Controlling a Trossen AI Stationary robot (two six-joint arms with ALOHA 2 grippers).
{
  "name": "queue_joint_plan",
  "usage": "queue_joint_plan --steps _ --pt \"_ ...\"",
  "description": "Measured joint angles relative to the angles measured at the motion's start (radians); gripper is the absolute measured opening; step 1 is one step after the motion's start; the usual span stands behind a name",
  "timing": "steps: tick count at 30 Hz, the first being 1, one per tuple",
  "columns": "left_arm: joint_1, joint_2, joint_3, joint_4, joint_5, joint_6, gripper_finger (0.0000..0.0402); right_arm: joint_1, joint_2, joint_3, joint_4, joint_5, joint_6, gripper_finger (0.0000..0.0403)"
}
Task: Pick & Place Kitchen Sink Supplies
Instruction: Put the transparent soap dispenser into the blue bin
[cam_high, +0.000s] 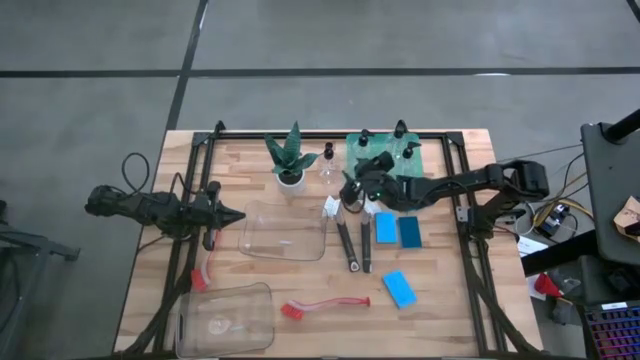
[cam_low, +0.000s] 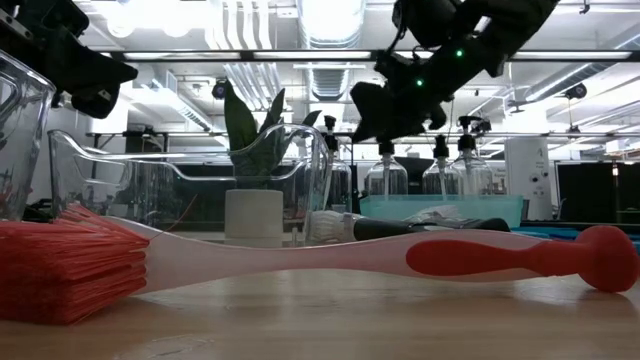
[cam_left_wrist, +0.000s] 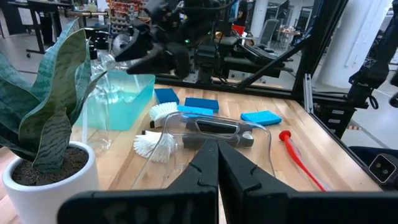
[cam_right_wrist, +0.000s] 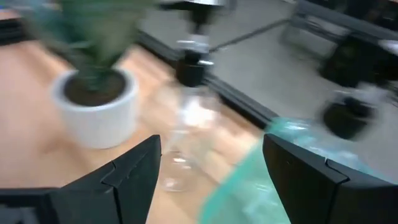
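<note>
The right hand (cam_high: 352, 190) hovers with fingers spread wide, holding nothing, just beside the clear bottle (cam_high: 327, 165) standing next to the potted plant (cam_high: 291, 160). The left hand (cam_high: 236, 215) waits pinched closed.

Left dark six-joint arm stretched low along the table's left side, its two-finger gripper (cam_high: 234, 214) with fingers pressed together, holding nothing. Right dark six-joint arm reaching in from the right edge toward the table's middle rear, raised above the surface, its two-finger gripper (cam_high: 352, 190) with fingers spread wide and empty.
</note>
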Motion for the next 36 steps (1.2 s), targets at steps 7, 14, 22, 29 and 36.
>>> queue_joint_plan --steps 7,14,22,29,36 --pt "0.0 0.0 0.0 0.0 0.0 0.0 0.0 0.006 0.015 0.0 0.15 -0.188 -0.099 0.029" --pt "0.0 0.0 0.0 0.0 0.0 0.0 0.0 -0.008 0.016 -0.005 0.229 -0.208 -0.152 0.0308" --pt "0.0 0.0 0.0 0.0 0.0 0.0 0.0 -0.07 0.065 0.0 0.273 -0.264 -0.165 0.0296" --pt "0.0 0.0 0.0 0.0 0.0 0.0 0.0 -0.087 0.131 0.0 0.371 -0.251 -0.202 0.0283" --pt "0.0 0.0 0.0 0.0 0.0 0.0 0.0 -0.135 0.161 0.0 0.416 -0.257 -0.198 0.028"
